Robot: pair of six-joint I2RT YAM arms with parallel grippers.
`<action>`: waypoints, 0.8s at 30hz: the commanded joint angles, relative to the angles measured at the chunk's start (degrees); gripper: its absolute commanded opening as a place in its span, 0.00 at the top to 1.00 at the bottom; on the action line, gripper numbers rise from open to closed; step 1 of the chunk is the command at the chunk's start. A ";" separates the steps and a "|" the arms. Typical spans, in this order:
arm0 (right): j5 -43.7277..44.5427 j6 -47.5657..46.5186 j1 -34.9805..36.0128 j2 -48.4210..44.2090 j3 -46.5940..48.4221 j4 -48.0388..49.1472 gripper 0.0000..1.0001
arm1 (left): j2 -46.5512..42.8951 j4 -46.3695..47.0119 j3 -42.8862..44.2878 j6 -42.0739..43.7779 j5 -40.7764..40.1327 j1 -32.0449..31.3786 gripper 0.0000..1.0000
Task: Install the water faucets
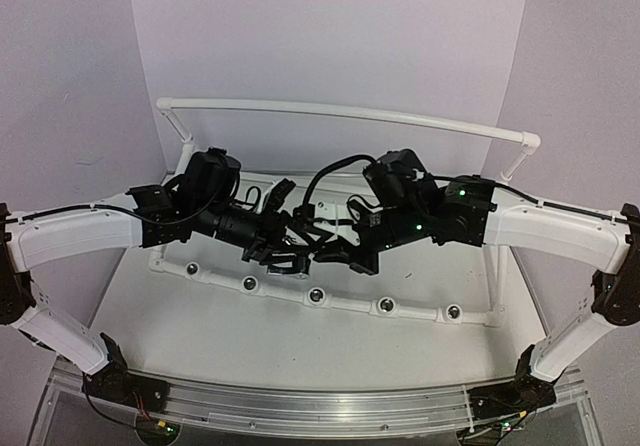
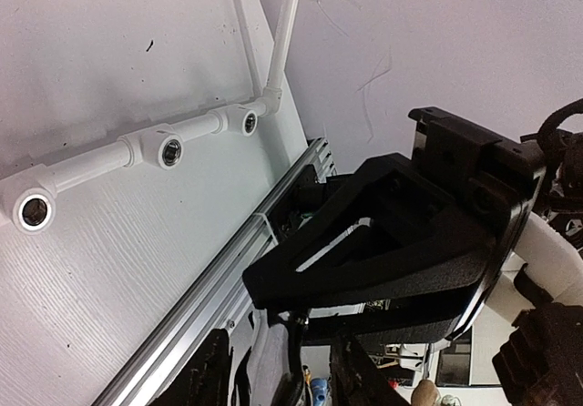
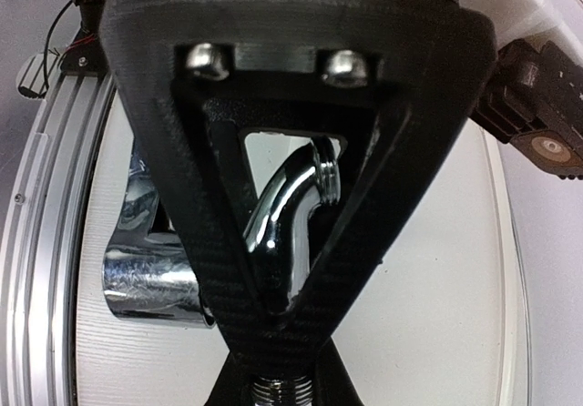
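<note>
**Clamped in right gripper (image 3: 273,362): faucet (image 3: 290,210), not yet installed**

Across table (image 1: 200,336): white pipe frame (image 1: 350,113), near rail set with a row of sockets (image 1: 317,295), none filled. Above its middle, arms nose to nose, likely for a hand-off. Pinched shut across the curved chrome spout, leaving the threaded end poking out bare, probably so it can go into a socket. Close alongside, left gripper (image 2: 278,351) with fingers apart, grasping nothing visible. Held aloft, well clear of the rail.
</note>
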 commanded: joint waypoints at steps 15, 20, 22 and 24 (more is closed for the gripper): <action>0.90 1.60 -0.50 0.70 1.68 4.87 0.91 | -1.71 5.17 -2.21 -1.10 0.33 0.25 0.99; 3.69 1.75 -0.60 0.44 0.25 4.88 0.53 | -2.98 1.39 -1.84 0.36 -2.03 0.25 1.00; 5.70 1.66 -1.11 -0.12 -0.75 4.91 0.39 | -3.53 -2.05 -1.09 1.41 -4.34 0.31 1.00; 7.44 1.85 -2.64 -0.97 -2.34 4.87 0.26 | -3.93 -6.99 0.12 2.84 -7.14 0.42 1.00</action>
